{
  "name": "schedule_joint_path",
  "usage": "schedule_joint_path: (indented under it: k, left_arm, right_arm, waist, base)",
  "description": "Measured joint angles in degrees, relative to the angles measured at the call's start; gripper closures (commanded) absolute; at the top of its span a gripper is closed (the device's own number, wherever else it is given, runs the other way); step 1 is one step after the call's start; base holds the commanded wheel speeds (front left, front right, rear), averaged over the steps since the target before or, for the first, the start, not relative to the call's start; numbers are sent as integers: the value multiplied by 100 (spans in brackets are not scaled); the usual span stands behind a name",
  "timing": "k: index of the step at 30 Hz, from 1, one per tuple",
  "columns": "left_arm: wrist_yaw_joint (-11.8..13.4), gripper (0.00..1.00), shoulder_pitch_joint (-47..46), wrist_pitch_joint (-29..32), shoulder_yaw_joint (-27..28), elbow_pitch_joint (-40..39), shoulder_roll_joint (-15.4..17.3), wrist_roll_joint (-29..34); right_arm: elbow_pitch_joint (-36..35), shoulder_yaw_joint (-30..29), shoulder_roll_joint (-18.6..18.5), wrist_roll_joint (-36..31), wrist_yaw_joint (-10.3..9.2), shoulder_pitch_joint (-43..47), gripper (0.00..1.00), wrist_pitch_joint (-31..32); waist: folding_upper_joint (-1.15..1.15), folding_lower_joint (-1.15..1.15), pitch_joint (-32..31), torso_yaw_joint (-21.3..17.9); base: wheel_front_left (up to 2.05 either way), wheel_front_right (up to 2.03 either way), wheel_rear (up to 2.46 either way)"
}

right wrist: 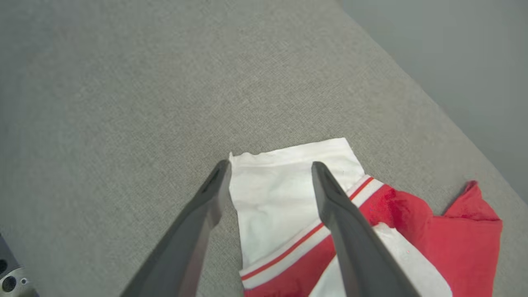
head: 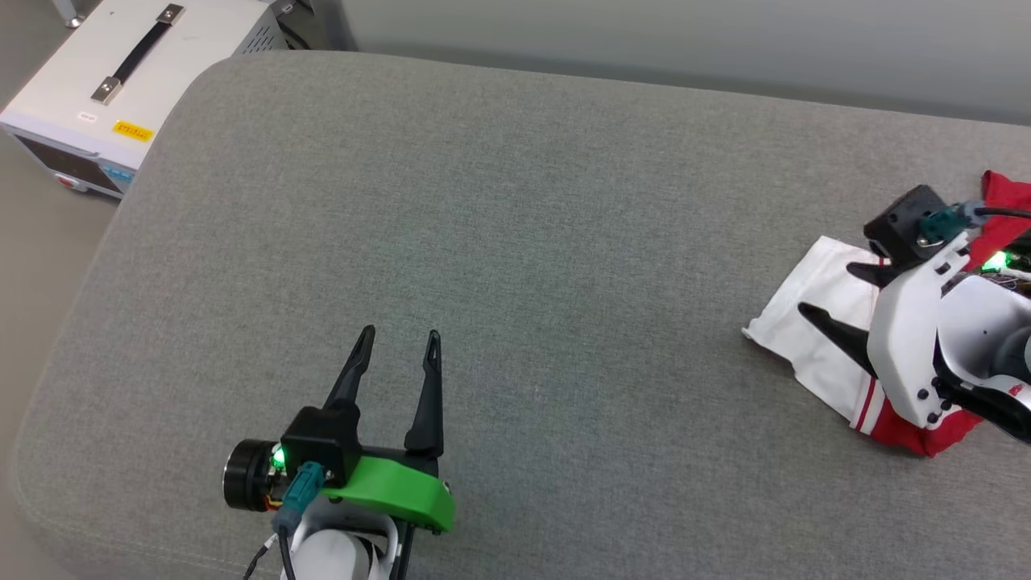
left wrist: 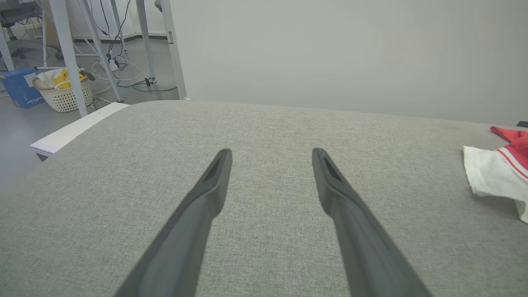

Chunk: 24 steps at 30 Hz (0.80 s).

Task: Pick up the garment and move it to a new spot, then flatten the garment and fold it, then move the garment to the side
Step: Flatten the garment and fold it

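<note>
On the right gripper (head: 830,290), jaws wide apart, unclamped, poised over the white sleeve of the garment (head: 813,362). In the right wrist view, the same right gripper (right wrist: 271,165) with both dark fingers (right wrist: 198,222) splayed at the sleeve's hemmed end, one just beside its edge, the other across the red-and-white striped trim. Not touching the cloth: well above it. Beneath and beyond, the garment (right wrist: 280,206) lying crumpled, not flat. White sleeve toward the open cushion, red body bunched behind, one red corner poking out toward the cushion's edge. All of it at the right end of the grey fabric cushion (head: 515,242), against the head view's right border, partly hidden under the white right arm (head: 910,338).

Well apart, at the lower left of the head view, the left gripper (head: 401,332), jaws likewise spread, empty, over bare grey weave. In the left wrist view, the left gripper (left wrist: 271,152) aimed across the cushion toward a pale wall (left wrist: 330,49), with the garment (left wrist: 491,173) off at the right edge, white sleeve and red striped band showing.

Further out, past the cushion's left end, a white equipment case (head: 97,89) with a black carry handle and a yellow label (head: 133,130). Beyond that, in the left wrist view, a white woven basket (left wrist: 66,97), a blue box (left wrist: 18,88), metal frame legs (left wrist: 68,53) and loose cables (left wrist: 119,66) on the floor.
</note>
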Motion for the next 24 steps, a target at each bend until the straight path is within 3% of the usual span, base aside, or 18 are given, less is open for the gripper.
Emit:
schedule_joint_path:
  k: [4,7,17,18,20,24]
  left_arm:
    - [40,0,-137,0,-65,-16,0,-46]
    - [46,0,-249,-1,-133,-40,0,-96]
    - [147,0,-508,0,-277,-58,0,-246]
    - [152,0,-510,0,-274,-56,0,-259]
    - [167,0,-508,0,-263,-43,0,-261]
    - [172,0,-496,0,-209,7,0,-260]
  right_arm:
    - [105,530,-101,241,0,-265,0,746]
    - [345,840,-74,285,0,-474,0,943]
    - [1622,1658,122,289,1,-896,0,634]
    - [1670,1677,120,348,1,-911,67,519]
    - [1737,1701,126,448,1,-955,100,276]
    - [1796,1726,214,586,1,-1031,100,-224]
  waist:
    - [0,0,175,75]
    - [0,0,322,136]
    - [0,0,719,390]
    - [0,0,732,420]
    - [0,0,736,455]
    - [0,0,644,453]
  base:
    - [0,0,0]
    - [0,0,0]
    - [0,0,0]
    - [0,0,0]
    - [0,0,0]
    - [0,0,0]
